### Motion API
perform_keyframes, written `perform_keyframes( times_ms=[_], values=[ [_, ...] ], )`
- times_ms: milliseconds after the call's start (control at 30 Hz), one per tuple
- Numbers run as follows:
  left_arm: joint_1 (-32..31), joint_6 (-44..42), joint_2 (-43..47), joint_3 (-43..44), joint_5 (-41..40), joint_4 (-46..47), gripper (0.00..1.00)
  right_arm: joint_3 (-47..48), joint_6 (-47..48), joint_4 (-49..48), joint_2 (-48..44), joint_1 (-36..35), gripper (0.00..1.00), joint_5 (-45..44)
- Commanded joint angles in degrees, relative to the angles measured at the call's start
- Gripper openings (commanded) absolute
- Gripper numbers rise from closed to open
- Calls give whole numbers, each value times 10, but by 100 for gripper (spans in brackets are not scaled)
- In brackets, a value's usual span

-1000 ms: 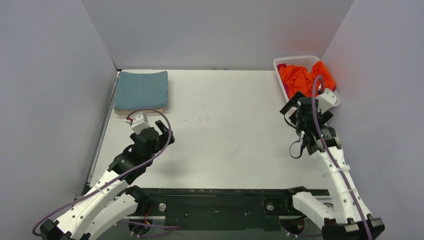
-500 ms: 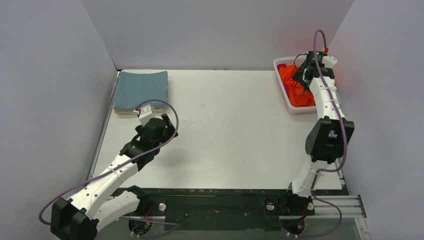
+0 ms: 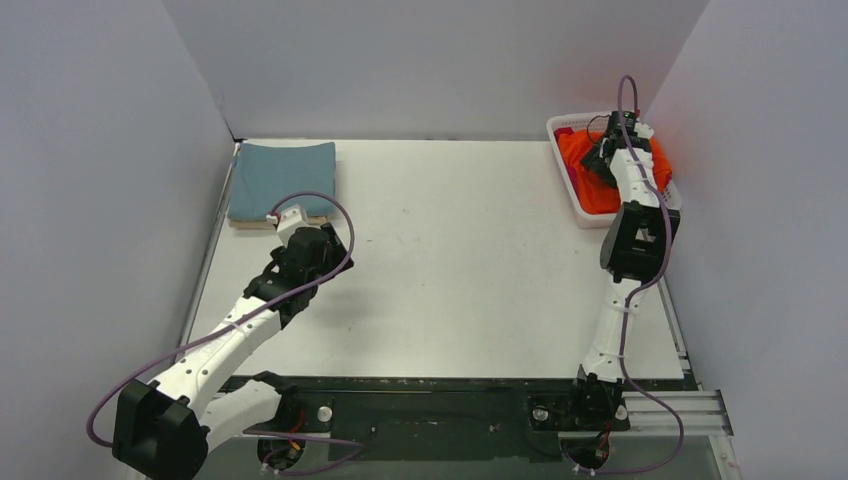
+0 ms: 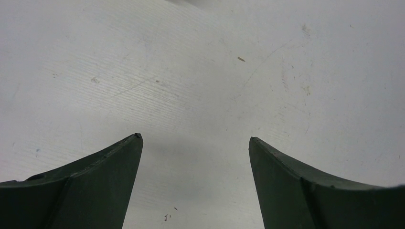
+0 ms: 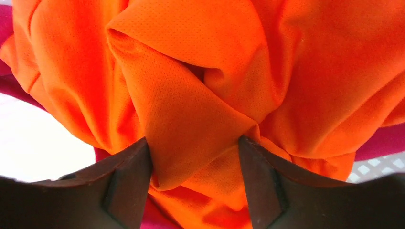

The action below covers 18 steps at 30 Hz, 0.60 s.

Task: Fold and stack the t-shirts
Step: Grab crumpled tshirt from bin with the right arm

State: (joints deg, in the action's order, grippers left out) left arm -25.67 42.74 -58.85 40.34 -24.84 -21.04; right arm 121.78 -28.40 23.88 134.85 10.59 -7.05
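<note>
In the overhead view, the left gripper [image 3: 322, 248] is hovering over the white table [image 3: 460, 260], just in front of the stack at the far left corner. There the folded teal-blue t-shirt [image 3: 283, 178] is lying flat on top of the beige t-shirt [image 3: 300, 220], of which only a thin edge is showing. At the far right corner, the right gripper [image 3: 603, 160] is reaching down into the white lattice basket [image 3: 600, 218], where the orange t-shirt [image 3: 585, 185] is sitting crumpled.

In the left wrist view, the left gripper [image 4: 195, 143] is standing with its jaws wide apart and nothing between them, only bare table [image 4: 200, 71] below.

In the right wrist view, the right gripper [image 5: 193, 143] is straddling a raised fold of the orange t-shirt [image 5: 191, 38]. Its jaws are standing partway apart, and the cloth is touching both fingers [image 5: 126, 191]. Whether the fold is truly pinched I cannot tell. The crimson t-shirt [image 5: 377, 140] is peeking out under the orange one, with the basket [image 5: 377, 171] beneath.
</note>
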Motion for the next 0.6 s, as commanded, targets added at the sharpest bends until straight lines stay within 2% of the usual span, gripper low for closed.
perform_keyframes(
  times_ms=[0,33,67,133,367,567],
  values=[
    [7,-8,-2,30,15,30,92,35,-7,-28,-9,3,41,8],
    [8,-9,-1,32,19,28,92,41,-7,-28,-9,3,32,7],
    [9,-10,0,33,22,27,92,44,-7,-26,-10,4,15,4],
    [9,-11,6,34,29,25,92,46,-8,-23,-23,5,0,-1],
    [10,3,46,32,55,14,92,-20,-13,-50,-160,3,0,15],
    [10,18,100,20,70,-2,92,-149,-45,-143,-328,-7,0,28]
  ],
)
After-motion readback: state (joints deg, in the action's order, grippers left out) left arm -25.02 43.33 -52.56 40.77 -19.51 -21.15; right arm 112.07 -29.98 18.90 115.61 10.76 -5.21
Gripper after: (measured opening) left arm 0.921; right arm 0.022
